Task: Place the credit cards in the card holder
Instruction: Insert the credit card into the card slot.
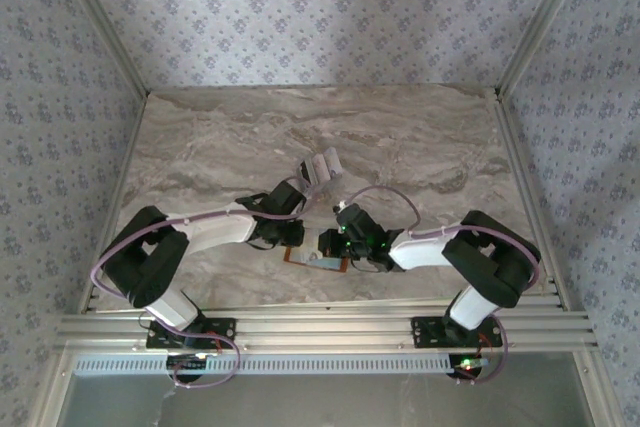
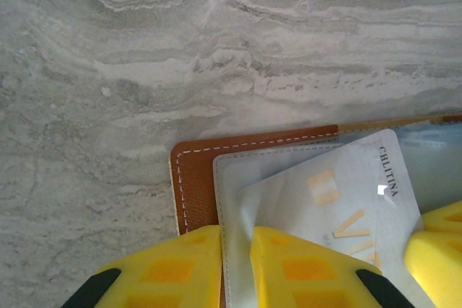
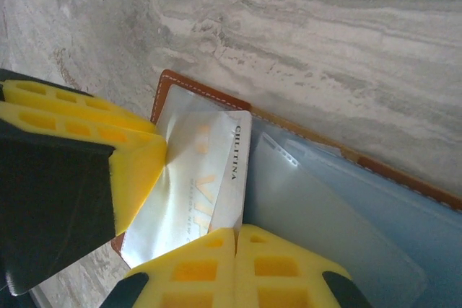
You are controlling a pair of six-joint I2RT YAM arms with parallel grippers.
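Observation:
The tan-brown card holder (image 1: 318, 261) lies open on the marble table between my two grippers. My left gripper (image 2: 236, 239) is partly open around the edge of its clear inner pocket, beside the brown leather corner (image 2: 193, 178). A silvery credit card (image 3: 209, 171) marked with gold letters sits partly inside that pocket. My right gripper (image 3: 236, 234) is shut on the card's near edge. The left gripper's yellow fingers (image 3: 123, 142) stand apart around the pocket's edge at the card's left side. More credit cards (image 1: 320, 169) lie in a small cluster farther back on the table.
Grey-blue pockets (image 3: 346, 214) of the holder spread out to the right of the card. The marble table (image 1: 420, 137) stretches behind the holder. Patterned walls enclose the back and both sides, and a metal rail (image 1: 320, 327) runs along the near edge.

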